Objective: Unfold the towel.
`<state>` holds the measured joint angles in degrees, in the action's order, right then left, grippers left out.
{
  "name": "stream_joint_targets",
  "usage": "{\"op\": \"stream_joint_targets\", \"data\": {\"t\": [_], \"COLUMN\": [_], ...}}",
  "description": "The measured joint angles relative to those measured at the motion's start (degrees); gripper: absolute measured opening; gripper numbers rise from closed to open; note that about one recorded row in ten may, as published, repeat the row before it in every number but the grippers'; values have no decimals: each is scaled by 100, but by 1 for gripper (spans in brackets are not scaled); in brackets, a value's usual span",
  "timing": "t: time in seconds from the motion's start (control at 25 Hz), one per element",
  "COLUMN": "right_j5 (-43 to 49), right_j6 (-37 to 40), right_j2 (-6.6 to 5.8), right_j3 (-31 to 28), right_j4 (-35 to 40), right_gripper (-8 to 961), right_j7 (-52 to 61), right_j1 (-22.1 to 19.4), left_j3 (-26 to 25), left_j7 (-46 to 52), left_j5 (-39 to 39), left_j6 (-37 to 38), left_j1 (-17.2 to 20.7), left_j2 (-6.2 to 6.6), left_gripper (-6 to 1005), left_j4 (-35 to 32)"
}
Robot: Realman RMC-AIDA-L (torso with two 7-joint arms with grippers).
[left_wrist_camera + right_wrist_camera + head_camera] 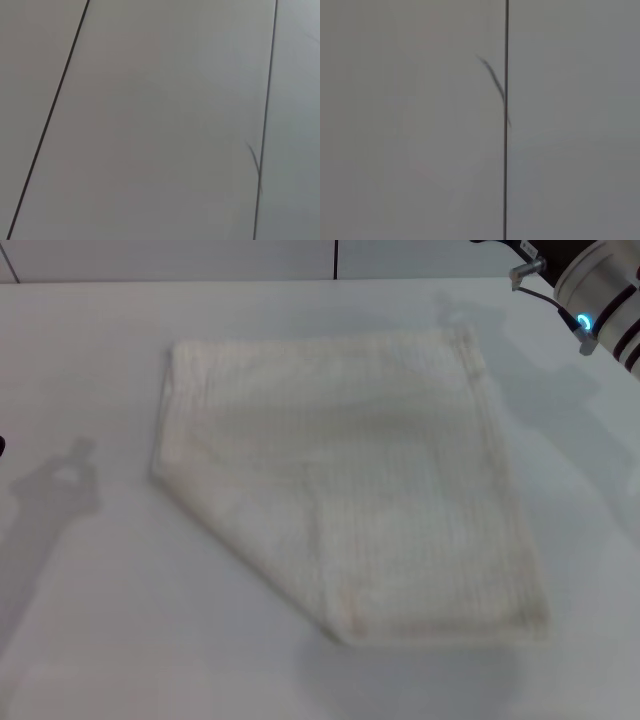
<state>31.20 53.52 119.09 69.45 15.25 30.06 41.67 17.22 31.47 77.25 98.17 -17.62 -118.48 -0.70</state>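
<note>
White and plain, the surface (90, 620) fills nearly all of my head view, with a pale wall behind it along the far edge. On it lies the towel (350, 480), cream-white with a fine ribbed weave, spread flat near the middle and turned a little askew. One corner is folded over, so that its near left side runs as a long slanted edge from the left corner down to the near corner. Hemmed edges show along the far side and the right side. My right arm (605, 295) shows only at the far right corner of this view, a white cuff with dark bands and a small blue light, raised well apart from the towel; my right claw is out of sight. Of my left arm only a dark sliver shows at the left border, and a shadow on the surface beside it.

My left wrist view shows only grey panels with thin dark seams, no claw and no towel.

My right wrist view is the same: flat grey panel, one dark seam, nothing else.
</note>
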Motion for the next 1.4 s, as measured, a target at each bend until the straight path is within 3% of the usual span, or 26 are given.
{"op": "stream_joint_targets", "data": {"t": [0.28,0.52,0.6,0.64,0.68,0.8,0.84,0.88,1.04,1.08,1.12,1.16,1.24,1.4], "right_j5": [0,447,1137,2142,2142,3811,5127,5127,7668,7668,8424,8424,9317,9818], "right_j6": [-110,-1226,-1612,-1891,-1891,-1905,-1683,-1683,-813,-813,-468,-468,-252,-261], "right_j2": [-1,-119,-173,-248,-248,-436,-607,-607,-948,-948,-1035,-1035,-1036,-945], "right_j3": [94,892,1011,1063,1063,1076,1051,1051,1010,1010,1003,1003,990,936], "right_j4": [33,763,1054,1275,1275,1391,1404,1404,1407,1407,1366,1366,1222,1161], "right_gripper": [-1,-1,-1,-1,-1,0,0,0,0,0,0,0,-1,-1], "right_j7": [68,1235,1943,3006,3006,4793,6210,6210,8624,8624,9195,9195,9722,9906], "right_j1": [57,79,92,172,172,389,595,595,1137,1137,1363,1363,1602,1631], "left_j3": [36,261,360,365,365,368,367,367,370,370,372,378,415,428], "left_j7": [0,4,6,7,7,8,9,9,9,9,9,9,9,9], "left_j5": [0,1,0,1,1,0,1,1,0,0,0,0,0,1], "left_j6": [0,-49,-103,-127,-127,-133,-134,-134,-138,-139,-141,-142,-148,-155], "left_j1": [-4,-37,-103,-118,-118,-130,-134,-134,-143,-145,-164,-184,-229,-256], "left_j2": [2,15,17,18,18,17,13,13,11,11,10,9,9,9], "left_gripper": [49,52,53,53,53,55,55,84,201,230,259,288,346,354], "left_j4": [0,-34,-62,-64,-64,-55,-39,-39,-27,-27,-23,-18,-9,-9]}}
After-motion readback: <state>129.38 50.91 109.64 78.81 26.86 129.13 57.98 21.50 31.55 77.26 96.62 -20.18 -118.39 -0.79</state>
